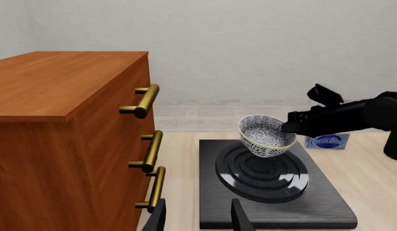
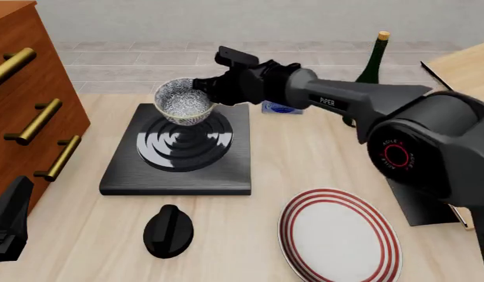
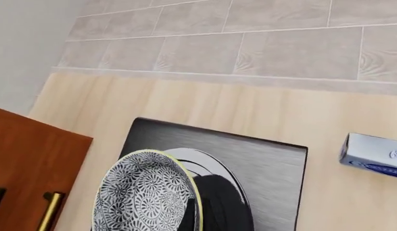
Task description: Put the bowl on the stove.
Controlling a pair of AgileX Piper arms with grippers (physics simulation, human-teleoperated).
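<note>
**A:** Where's the bowl (image 2: pixel 183 102)?

**B:** Over the stove (image 2: pixel 179 154), far side of the burner rings, tilted. Right arm has it by the rim. From the left wrist camera its foot looks just above the rings or barely touching; can't tell which.

**A:** Right fingers (image 2: pixel 207 88)?

**B:** Closed down on the bowl's rim, on the side facing the arm. In the right wrist camera the bowl (image 3: pixel 147 197) fills the near left part, its open inside facing the camera, stove (image 3: pixel 263 168) under it.

**A:** Left side?

**B:** Left fingers (image 1: pixel 197 217) hang low near the drawer unit (image 1: pixel 63 139), pointing at the stove. Gap between the two tips, nothing in it. In the front camera only a dark piece of that arm shows at the near left edge.

**A:** Other stuff on the bench (image 2: pixel 305 164)?

**B:** Black knob (image 2: pixel 168 230) near side of the stove. White plate (image 2: pixel 340 235) with red rings to the right of the knob. Small blue box (image 2: pixel 281 108) just right of the stove's far right corner, green bottle (image 2: pixel 373 59) further right behind the right arm. Drawer unit with brass handles on the left.
</note>
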